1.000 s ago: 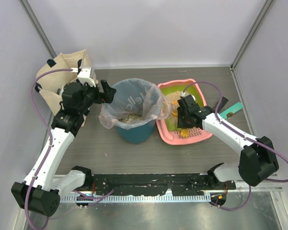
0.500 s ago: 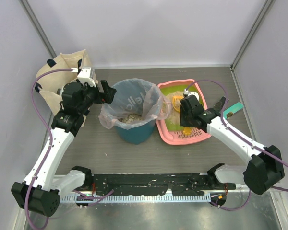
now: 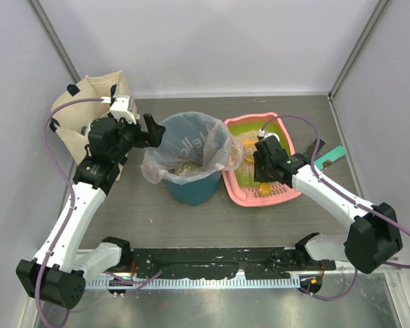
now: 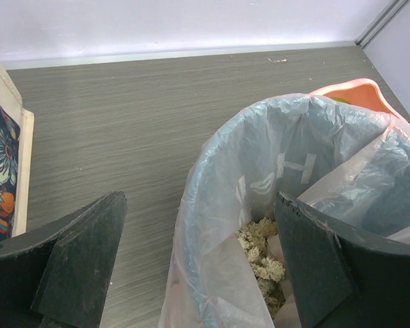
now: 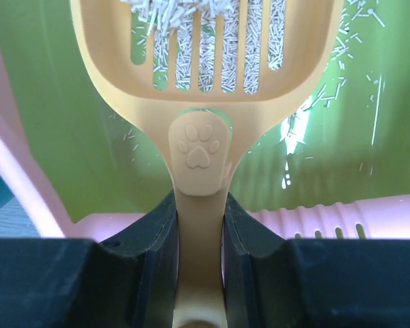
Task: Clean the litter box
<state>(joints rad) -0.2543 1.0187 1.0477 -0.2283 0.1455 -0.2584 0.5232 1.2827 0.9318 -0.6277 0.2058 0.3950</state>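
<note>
The pink litter box [image 3: 240,197] with its green floor [image 5: 68,130] lies right of the bin, and its slotted ledge [image 5: 342,220] is at the near end. My right gripper [image 3: 262,162] hangs over the box, shut on the handle of the orange slotted scoop [image 5: 203,75]. The scoop's head sits low over the floor with pale litter pellets in it. My left gripper [image 3: 150,134] is open, its fingers [image 4: 82,263] straddling the left rim of the clear bag [image 4: 219,205] that lines the teal bin [image 3: 191,191]. It holds nothing.
Clumped litter [image 4: 260,253] lies at the bottom of the bin bag. A tan cloth bag [image 3: 89,102] stands at the back left, close to my left arm. A teal object [image 3: 331,156] lies right of the litter box. Walls close in on three sides.
My right gripper has shifted slightly over the litter box with the scoop still in it. The left arm has stayed at the bin rim.
</note>
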